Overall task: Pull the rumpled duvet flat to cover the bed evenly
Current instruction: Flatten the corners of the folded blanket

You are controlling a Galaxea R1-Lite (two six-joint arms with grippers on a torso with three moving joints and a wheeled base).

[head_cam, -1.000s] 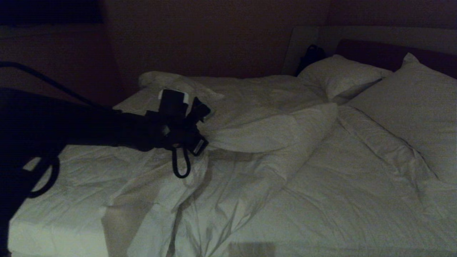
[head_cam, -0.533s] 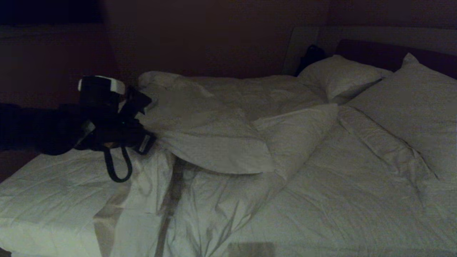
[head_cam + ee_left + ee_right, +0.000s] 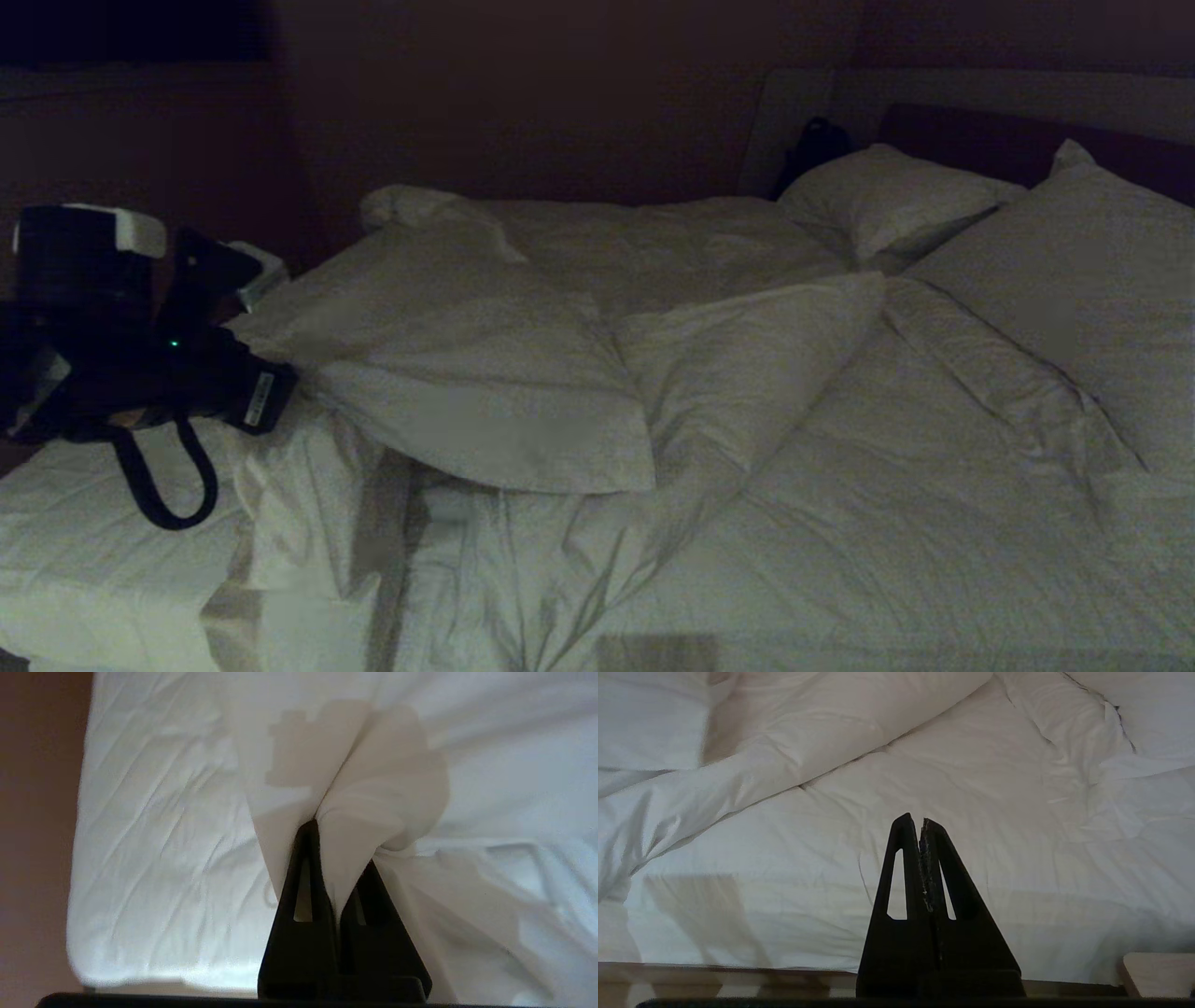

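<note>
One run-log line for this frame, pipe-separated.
left gripper: shut on duvet fold, near bed left edge | right gripper: shut, empty, above bare sheet | duvet: rumpled, sheet exposed

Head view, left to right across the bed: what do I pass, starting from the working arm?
Black left gripper shut on a pinch of the puffy white cloth duvet → the folded-back hump of that duvet → small plump white far pillow → large white near pillow at the right edge.
</note>
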